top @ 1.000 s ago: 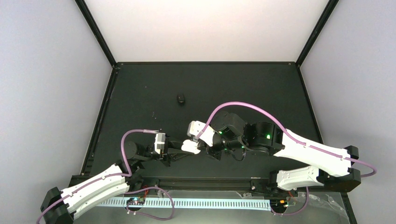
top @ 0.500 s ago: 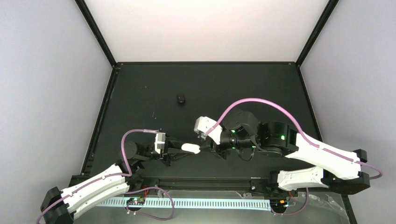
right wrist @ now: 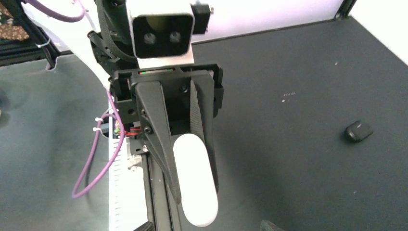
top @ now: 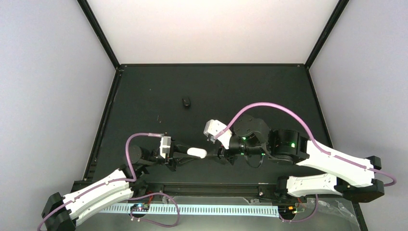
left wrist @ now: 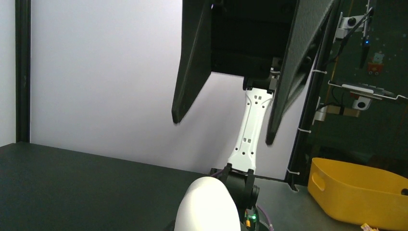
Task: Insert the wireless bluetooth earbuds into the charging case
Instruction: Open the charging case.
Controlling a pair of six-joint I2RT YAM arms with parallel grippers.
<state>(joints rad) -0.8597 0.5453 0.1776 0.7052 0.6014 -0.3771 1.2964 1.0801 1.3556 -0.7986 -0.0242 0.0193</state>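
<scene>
"What is on that black table (top: 144, 96)?"

"Two arms, mostly. The left arm (top: 98, 192) reaches in from its corner and the right arm (top: 337, 161) bends across from the other. Their tools face each other nose to nose, close to the near edge."

"What is the left gripper (right wrist: 197, 192) doing?"

"It is clamped on the white charging case (top: 197, 153). The oval lies lengthways between its two dark fingers, and its rounded end sticks out past the fingertips toward the other tool. All I can see of the case is a smooth shell."

"And the right gripper (top: 218, 155)?"

"Its fingers stand apart. From the left wrist you look straight into a wide gap between them. The free end of the case sits just in front of that gap, and I see neither finger of that gripper touching it."

"Anything smaller?"

"One small black rounded thing (top: 186, 102) lies flat on the table. It is well apart from both grippers, out beyond the left gripper's tips toward the far wall. It is too small for me to tell whether it is a bud or a little case."
</scene>
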